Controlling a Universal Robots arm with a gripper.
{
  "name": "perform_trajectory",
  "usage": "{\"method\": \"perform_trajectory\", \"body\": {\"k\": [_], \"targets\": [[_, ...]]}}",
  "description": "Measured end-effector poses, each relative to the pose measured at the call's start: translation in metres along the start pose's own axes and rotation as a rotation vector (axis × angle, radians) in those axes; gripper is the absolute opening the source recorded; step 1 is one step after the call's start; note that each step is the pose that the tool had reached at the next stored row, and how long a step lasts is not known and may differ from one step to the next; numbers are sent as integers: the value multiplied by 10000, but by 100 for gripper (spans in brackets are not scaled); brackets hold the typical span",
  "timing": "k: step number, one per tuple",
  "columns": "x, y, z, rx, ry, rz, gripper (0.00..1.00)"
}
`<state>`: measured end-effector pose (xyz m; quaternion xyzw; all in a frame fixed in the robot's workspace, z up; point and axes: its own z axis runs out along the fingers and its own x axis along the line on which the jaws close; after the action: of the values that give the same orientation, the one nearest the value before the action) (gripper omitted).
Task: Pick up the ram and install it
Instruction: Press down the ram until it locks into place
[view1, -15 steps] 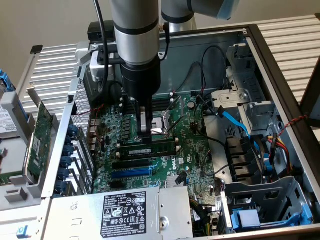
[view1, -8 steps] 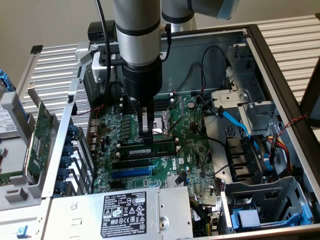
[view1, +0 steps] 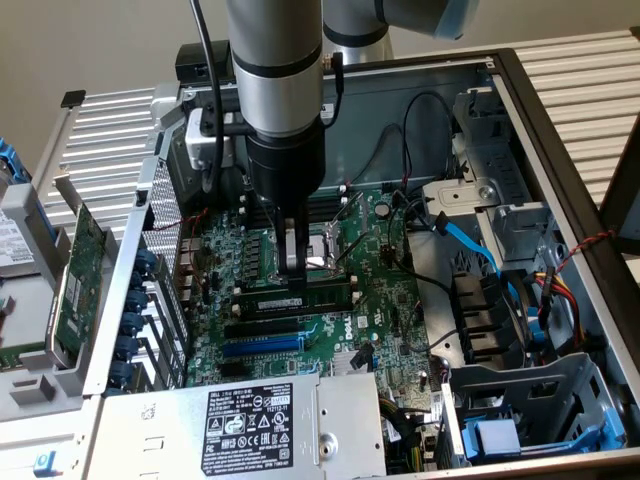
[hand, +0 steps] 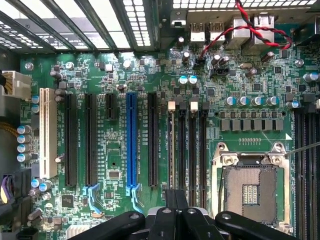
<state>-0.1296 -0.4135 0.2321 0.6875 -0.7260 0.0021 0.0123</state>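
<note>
We are looking down into an open computer case (view1: 560, 130), where the arm is hanging over the green motherboard (view1: 300, 340). The end effector (view1: 292, 268) is sitting low, with its fingers pressed together, right over the ram (view1: 300, 301), a long narrow stick with a white label lying in the bank of memory slots just beside the processor socket (view1: 325, 250). We cannot tell whether the fingertips are actually touching its top edge (they are at least very close to it). In the wrist view, the end effector (hand: 176, 207) is pointing at the memory slots (hand: 187, 145), with the blue expansion slot (hand: 131, 145) to one side and the open socket (hand: 250, 192) to the other. A green expansion card (view1: 78, 280) is resting outside the case, at the exterior view's left.
</note>
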Motion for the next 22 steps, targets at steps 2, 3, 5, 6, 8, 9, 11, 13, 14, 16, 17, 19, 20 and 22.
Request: {"method": "perform_trajectory", "body": {"k": [2, 3, 5, 6, 8, 9, 11, 13, 14, 16, 17, 19, 20, 22], "targets": [[0, 0, 9, -1, 1, -7, 10], [0, 0, 12, -2, 3, -12, 10], [0, 0, 19, -3, 5, -23, 10], [0, 0, 23, -3, 5, -27, 10], [0, 0, 24, -2, 4, -32, 10], [0, 0, 25, -1, 2, -32, 10], [0, 0, 26, 0, 1, -32, 10], [1, 0, 26, 0, 1, -31, 10], [2, 0, 26, 0, 1, -32, 10], [2, 0, 25, 0, 1, -32, 10], [2, 0, 25, 0, 1, -32, 10], [3, 0, 26, 0, 1, -32, 10], [4, 0, 25, 0, 2, -32, 10], [4, 0, 26, 0, 1, -32, 10]]}}
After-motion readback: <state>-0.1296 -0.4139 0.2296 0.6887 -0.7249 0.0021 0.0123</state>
